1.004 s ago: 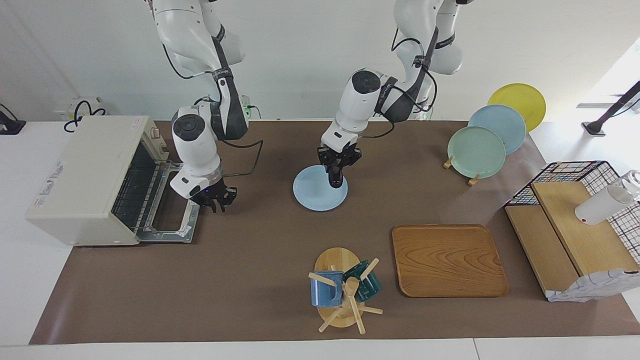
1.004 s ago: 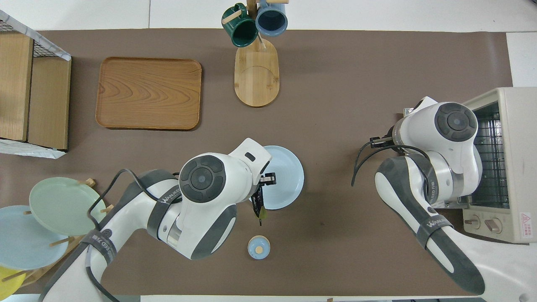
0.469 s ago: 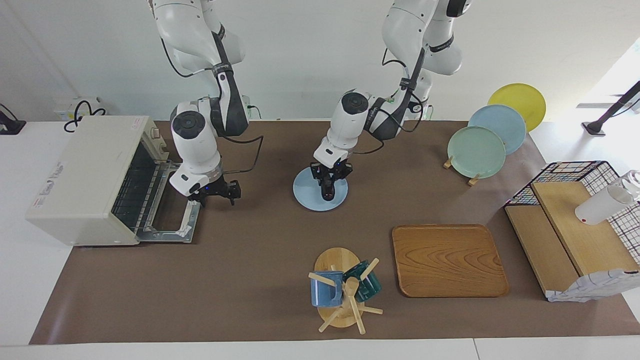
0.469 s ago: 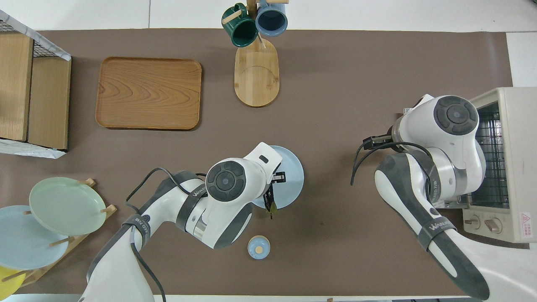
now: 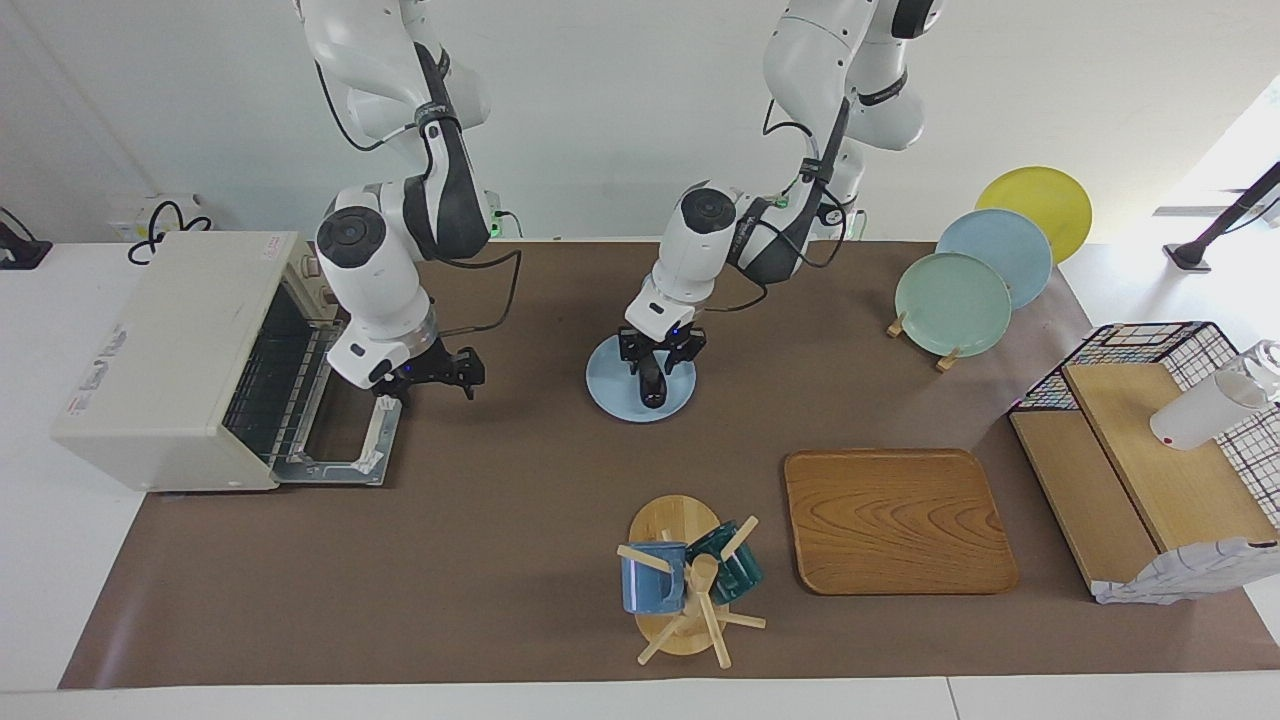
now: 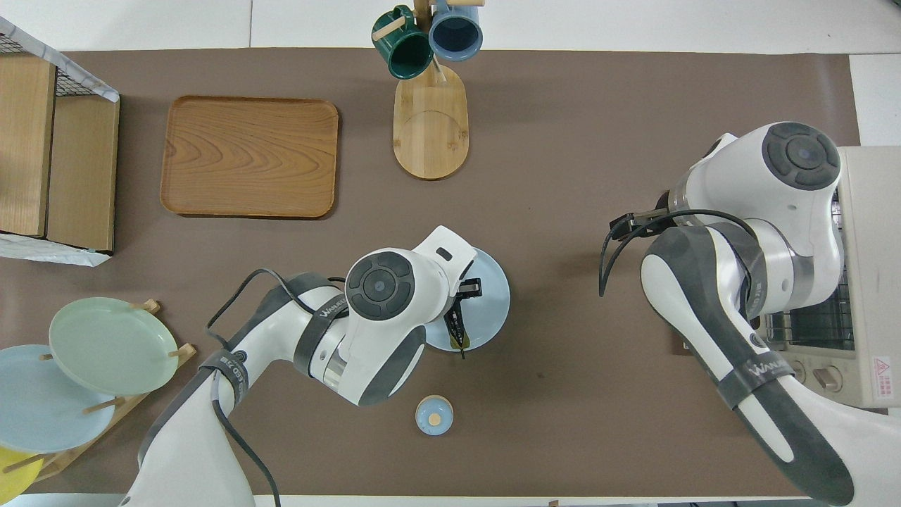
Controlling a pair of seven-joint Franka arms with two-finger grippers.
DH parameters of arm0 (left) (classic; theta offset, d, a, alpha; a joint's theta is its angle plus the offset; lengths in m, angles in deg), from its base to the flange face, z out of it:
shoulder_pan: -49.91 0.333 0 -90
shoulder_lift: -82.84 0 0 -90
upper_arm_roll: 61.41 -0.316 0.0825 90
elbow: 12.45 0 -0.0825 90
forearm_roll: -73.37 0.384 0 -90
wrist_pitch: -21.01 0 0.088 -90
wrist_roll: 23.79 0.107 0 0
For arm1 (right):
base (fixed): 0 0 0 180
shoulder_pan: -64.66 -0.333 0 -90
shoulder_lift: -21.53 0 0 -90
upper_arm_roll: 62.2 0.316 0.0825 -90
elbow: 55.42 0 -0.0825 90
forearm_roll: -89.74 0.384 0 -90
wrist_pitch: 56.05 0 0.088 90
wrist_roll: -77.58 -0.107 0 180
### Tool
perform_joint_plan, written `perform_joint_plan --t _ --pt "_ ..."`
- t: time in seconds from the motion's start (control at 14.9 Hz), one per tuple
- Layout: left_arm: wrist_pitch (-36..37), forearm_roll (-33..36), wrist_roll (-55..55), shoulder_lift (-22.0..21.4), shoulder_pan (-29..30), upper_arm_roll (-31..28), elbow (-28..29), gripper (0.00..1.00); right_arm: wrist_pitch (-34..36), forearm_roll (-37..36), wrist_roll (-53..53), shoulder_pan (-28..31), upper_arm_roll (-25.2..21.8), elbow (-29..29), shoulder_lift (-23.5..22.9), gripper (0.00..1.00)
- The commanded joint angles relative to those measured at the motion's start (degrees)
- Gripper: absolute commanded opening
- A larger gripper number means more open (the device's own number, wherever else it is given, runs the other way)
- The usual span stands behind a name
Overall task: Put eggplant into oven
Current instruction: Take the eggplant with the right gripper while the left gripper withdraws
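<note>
Opening around the slim dark purple eggplant (image 5: 651, 383), my left gripper (image 5: 655, 368) releases it on the round pale blue plate (image 5: 612, 390); my right gripper (image 5: 428, 379) hangs spread beside the open cream-white toaster oven (image 5: 170, 350).

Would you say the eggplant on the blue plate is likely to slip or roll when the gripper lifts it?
The eggplant looks glossy, so it may slip between the left gripper fingers. Long and slim, it could pivot if gripped off-centre. If dropped on the blue plate, it would probably roll.
</note>
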Motion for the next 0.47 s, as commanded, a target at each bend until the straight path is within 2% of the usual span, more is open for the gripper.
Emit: perform_joint_plan --t 0.0,0.13,0.27,0.4 --pt "7.2 -1.0 1.9 -2.3 1.9 -0.6 -3.3 1.0 1.5 1.6 1.6 0.2 0.6 -1.5 -0.6 1.0" --pt "10.9 -1.0 2.1 -3.7 4.4 -0.6 -5.5 1.0 5.6 1.9 1.4 0.2 2.3 -4.6 -0.7 1.0" --pt "18.4 -1.0 5.5 -5.7 8.2 -0.6 -9.3 1.0 10.0 3.3 -2.4 -0.7 5.6 -10.7 -2.8 1.0" --pt "26.1 -0.4 9.9 -6.4 12.6 -0.7 -13.4 1.0 10.3 2.5 -11.5 -6.0 6.9 -13.9 -3.5 1.0"
